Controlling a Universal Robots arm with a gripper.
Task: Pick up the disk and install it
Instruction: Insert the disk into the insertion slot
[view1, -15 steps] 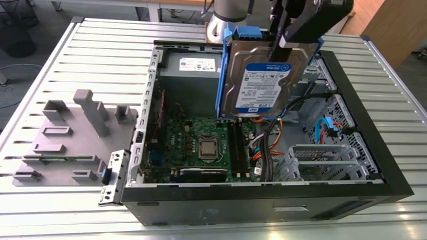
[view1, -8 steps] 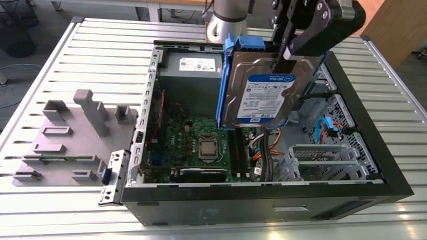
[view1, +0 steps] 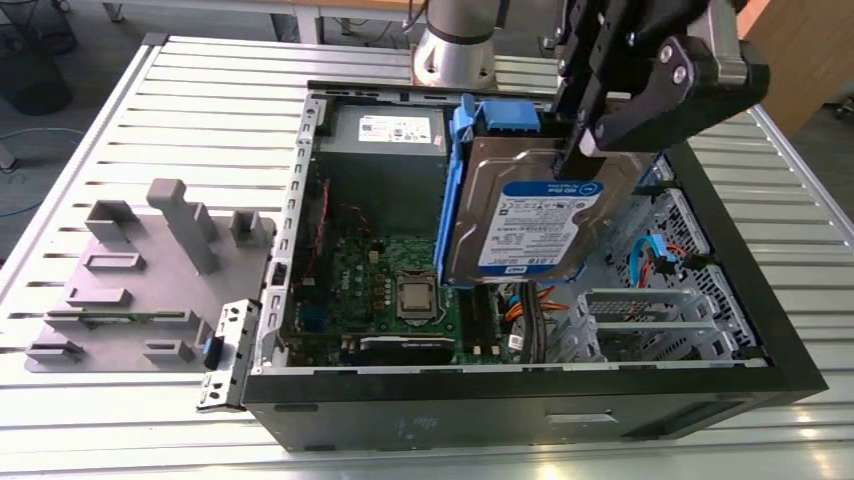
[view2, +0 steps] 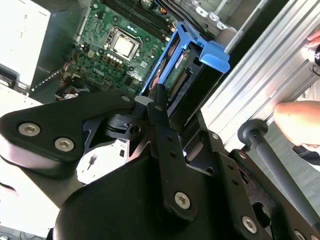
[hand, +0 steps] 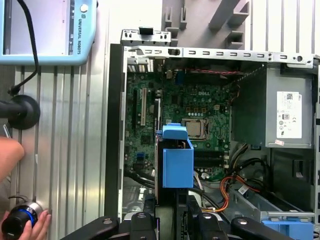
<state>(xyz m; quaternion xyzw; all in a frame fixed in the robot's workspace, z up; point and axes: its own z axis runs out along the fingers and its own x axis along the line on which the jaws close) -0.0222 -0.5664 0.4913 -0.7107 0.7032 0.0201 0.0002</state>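
The disk (view1: 534, 220), a silver hard drive with a white-and-blue label and blue side rails, hangs tilted on edge above the middle of the open computer case (view1: 534, 400). My black gripper (view1: 583, 160) is shut on its upper edge. In the second wrist view my gripper (view2: 157, 97) clamps the disk (view2: 170, 65), with the motherboard (view2: 125, 35) below it. The first wrist view shows the disk (hand: 177, 160) edge-on, blue rail facing the camera, held by my gripper (hand: 175, 210) over the case interior.
A grey power-supply box (view1: 380, 130) sits at the case's back, and a metal drive cage (view1: 654, 310) with orange cables at the exterior view's right. A grey fixture (view1: 147, 270) lies left of the case. A person's hand (view2: 300, 120) and a teach pendant (hand: 45, 30) are beside the case.
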